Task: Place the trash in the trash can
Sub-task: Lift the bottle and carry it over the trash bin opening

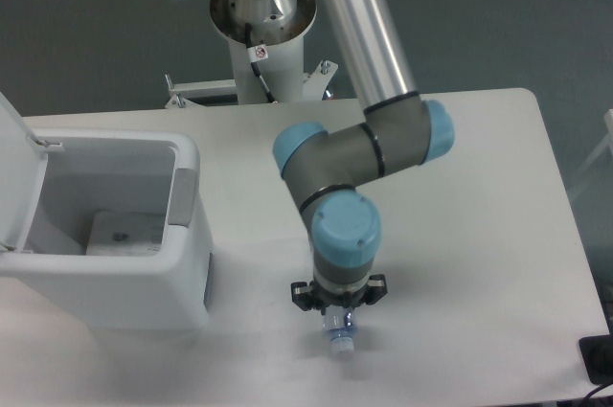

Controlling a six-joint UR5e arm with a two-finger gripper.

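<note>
On the bench: a big white boxy plastic trash can (115, 263) with round corners stands at the left side of the white bench (498, 235).
Lid: the white lid (17, 177) is tipped up and open, so the top of the can is free.
Inside the can: something pale and flat lies on the bottom; I cannot tell what it is.
Grey panel: a small grey panel (183, 194) sits on the right wall of the can.
Arm: the grey and blue robot arm (354, 158) bends down over the front middle of the bench.
End effector: the end effector (341, 313) points straight down, and the wrist hides most of it.
Bottle: a clear bluish plastic bottle with a pale cap (342, 340) pokes out just under the end effector, cap end toward the front edge.
Grip: the end effector looks closed around the bottle, holding it near the cap end.
Long way of the bottle: mostly hidden by the wrist, so I cannot tell for sure.
Which way to go: the open can is to the left of the end effector and well apart, so the bottle likely needs to be carried left and up over the rim.
Small bag: I cannot see it as a clear shape.
</note>
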